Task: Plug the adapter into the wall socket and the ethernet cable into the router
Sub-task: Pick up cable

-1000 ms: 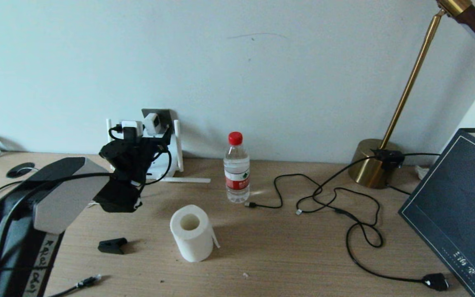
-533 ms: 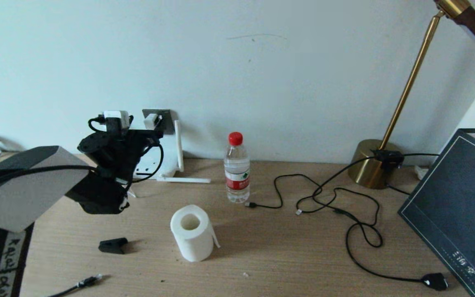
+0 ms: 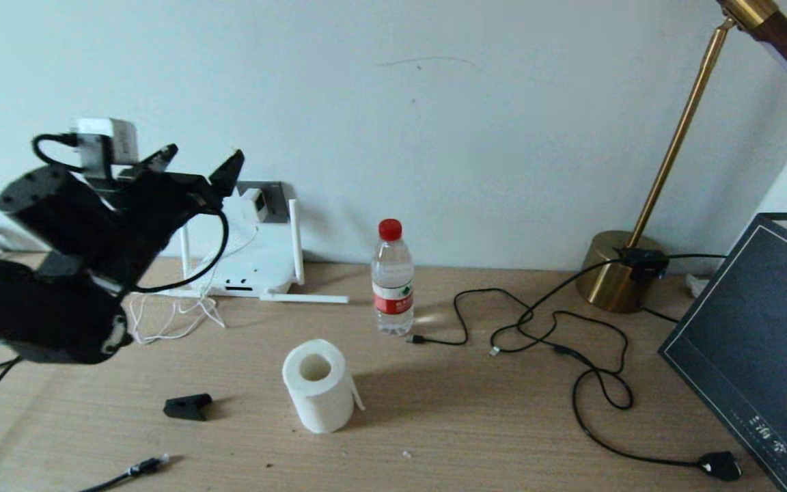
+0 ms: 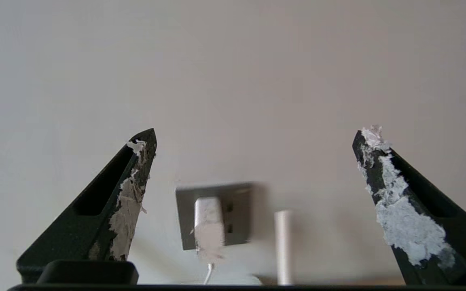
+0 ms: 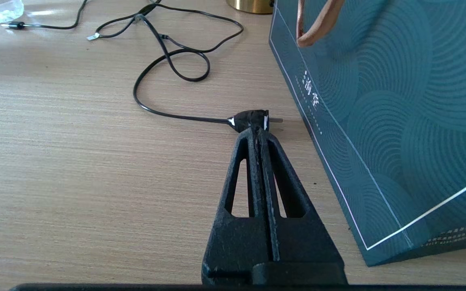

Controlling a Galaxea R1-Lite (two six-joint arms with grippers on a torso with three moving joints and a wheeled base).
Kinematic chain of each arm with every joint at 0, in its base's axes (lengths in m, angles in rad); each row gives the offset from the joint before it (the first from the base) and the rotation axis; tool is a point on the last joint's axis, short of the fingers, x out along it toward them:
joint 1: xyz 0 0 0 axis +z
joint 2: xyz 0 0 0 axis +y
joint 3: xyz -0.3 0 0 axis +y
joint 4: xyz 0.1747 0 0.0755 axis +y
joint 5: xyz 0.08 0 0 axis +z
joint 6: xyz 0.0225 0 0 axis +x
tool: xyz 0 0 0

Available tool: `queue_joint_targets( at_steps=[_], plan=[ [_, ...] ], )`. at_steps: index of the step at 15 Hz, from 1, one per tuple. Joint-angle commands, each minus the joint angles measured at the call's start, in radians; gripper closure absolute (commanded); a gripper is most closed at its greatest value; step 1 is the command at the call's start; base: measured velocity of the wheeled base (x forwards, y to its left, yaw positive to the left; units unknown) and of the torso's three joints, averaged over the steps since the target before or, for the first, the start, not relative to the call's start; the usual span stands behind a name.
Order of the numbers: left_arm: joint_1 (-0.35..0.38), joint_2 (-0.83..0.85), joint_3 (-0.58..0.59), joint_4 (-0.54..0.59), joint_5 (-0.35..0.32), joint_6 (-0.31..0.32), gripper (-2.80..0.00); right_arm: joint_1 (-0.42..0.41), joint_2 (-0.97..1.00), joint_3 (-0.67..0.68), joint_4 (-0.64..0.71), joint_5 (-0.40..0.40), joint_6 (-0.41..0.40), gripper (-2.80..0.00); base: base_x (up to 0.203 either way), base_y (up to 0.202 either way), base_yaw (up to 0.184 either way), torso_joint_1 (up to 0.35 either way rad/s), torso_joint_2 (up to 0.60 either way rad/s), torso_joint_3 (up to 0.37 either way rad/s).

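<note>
You have one adapter (image 3: 255, 203) seated in the one wall socket (image 3: 265, 198), its thin white cord (image 3: 175, 314) trailing to a loose pile on the surface (image 3: 475, 417). One router (image 3: 250, 263) lies flat below the socket, three of its antennas showing. One ethernet cable (image 3: 141, 468) lies at the near left edge, its clear connector unplugged. Your left end effector (image 3: 200, 164) is spread wide and holds nothing; half a second ago it was right at the socket, and it has since pulled back, up and to the left. Your right end effector (image 5: 259, 131) is closed and empty, low over the surface beside a dark gift bag (image 5: 382, 105). One paper roll (image 3: 318, 386), one water bottle (image 3: 392, 280), one small black clip (image 3: 187, 406) and one brass lamp (image 3: 622, 273) sit well apart, with black cables (image 3: 571, 342) looped at right.
</note>
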Motion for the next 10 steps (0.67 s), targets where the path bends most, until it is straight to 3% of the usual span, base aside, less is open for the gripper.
queue_joint_targets(
  at_steps=[1, 2, 3, 6, 10],
  plan=[
    [0.036, -0.323, 0.068, 0.223, -0.082, 0.025, -2.80, 0.000, 0.001, 0.000, 0.001, 0.000, 0.000, 0.00, 0.000, 0.000, 0.000, 0.000, 0.00, 0.000],
    [0.066, -0.412, 0.081, 0.370, -0.134, 0.065, -2.80, 0.000, 0.000, 0.000, 0.001, 0.000, 0.000, 0.00, 0.000, 0.000, 0.000, 0.000, 0.00, 0.000],
    [0.112, -0.500, 0.095, 0.549, -0.202, 0.151, -2.80, 0.000, 0.001, 0.000, 0.001, 0.000, 0.000, 0.00, 0.000, 0.000, 0.000, 0.000, 0.00, 0.000],
    [0.241, -0.667, 0.147, 0.980, -0.409, 0.556, -2.80, 0.000, 0.000, 0.000, 0.001, 0.000, 0.000, 0.00, 0.000, 0.000, 0.000, 0.000, 0.00, 0.000],
    [0.268, -0.767, 0.205, 1.516, -0.474, 1.026, -2.80, 0.000, 0.001, 0.000, 0.001, 0.000, 0.000, 0.00, 0.000, 0.000, 0.000, 0.000, 0.00, 0.000]
  ],
)
